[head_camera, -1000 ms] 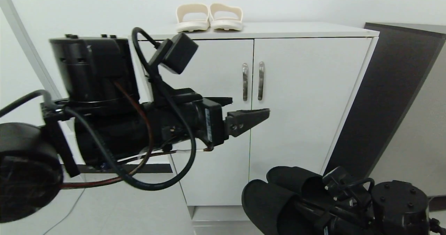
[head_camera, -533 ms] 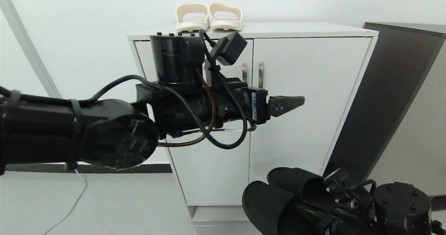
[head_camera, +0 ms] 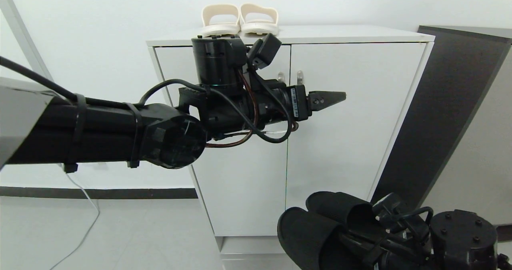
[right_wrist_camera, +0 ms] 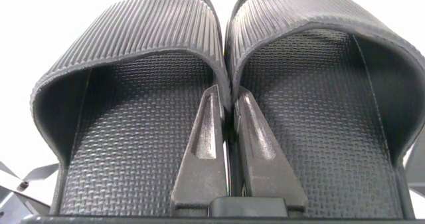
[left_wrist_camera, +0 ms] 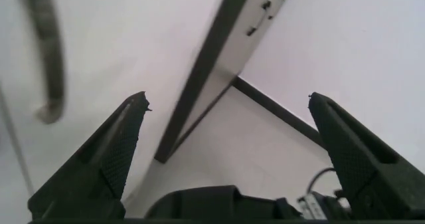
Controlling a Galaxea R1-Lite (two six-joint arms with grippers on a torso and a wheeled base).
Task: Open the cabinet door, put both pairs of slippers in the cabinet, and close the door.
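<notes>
Cabinet [head_camera: 352,114] closed; left gripper [head_camera: 338,97] hovering wide before its handles [head_camera: 299,77] for pull; right gripper [right_wrist_camera: 226,94] pinching black slippers [right_wrist_camera: 133,117] together below, awaiting opening.

L arm stretched fwd, approx level. L gripper [head_camera: 334,97] fingers spread wide. R arm low, R gripper [right_wrist_camera: 227,94] pinched tight on black slippers [right_wrist_camera: 133,117].

White cabinet [head_camera: 352,142] — cream slippers [head_camera: 259,27], black ribbed slippers [right_wrist_camera: 332,111]
</notes>
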